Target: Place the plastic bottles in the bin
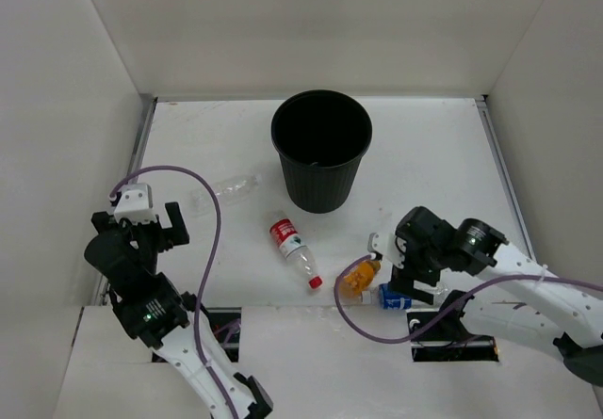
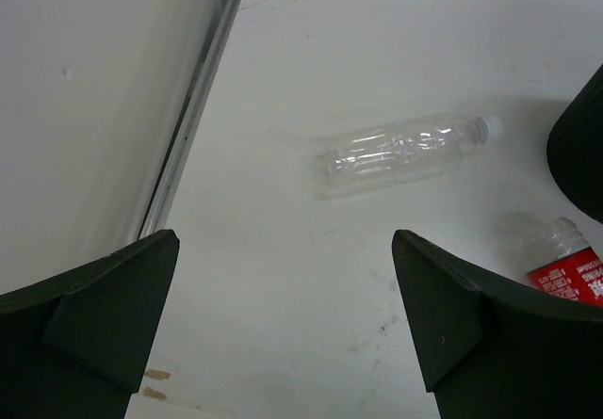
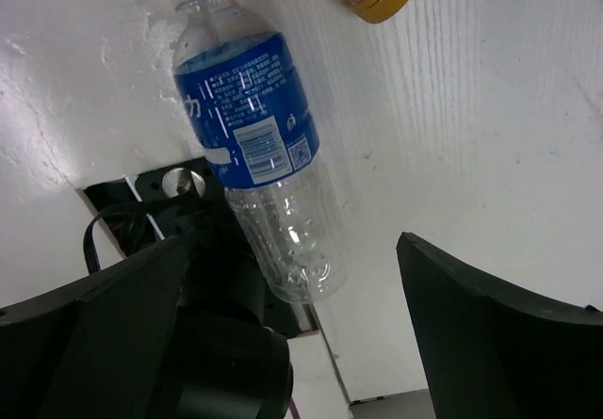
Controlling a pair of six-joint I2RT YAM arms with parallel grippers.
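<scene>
**Lying outside the bin: four bottles, both end effectors spread**

The tall round black plastic bin [image 1: 320, 188] stands at 12 o'clock on the white counter [image 1: 433, 155]. From the bin, the plain clear plastic bottle [image 1: 226, 191] lies at 8 o'clock, the red-labelled clear bottle [image 1: 294, 248] at 6, and the short orange bottle [image 1: 361, 274] at 5. The left end effector [image 2: 285, 240] hangs with its fingers apart before the plain bottle. The right end effector [image 3: 297, 245], also spread, hovers above the blue-labelled clear bottle [image 3: 259, 146].

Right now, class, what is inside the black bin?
Inside the bin only its dark inner wall and floor show; no bottle is visible. Its near wall hides part of the floor.
</scene>
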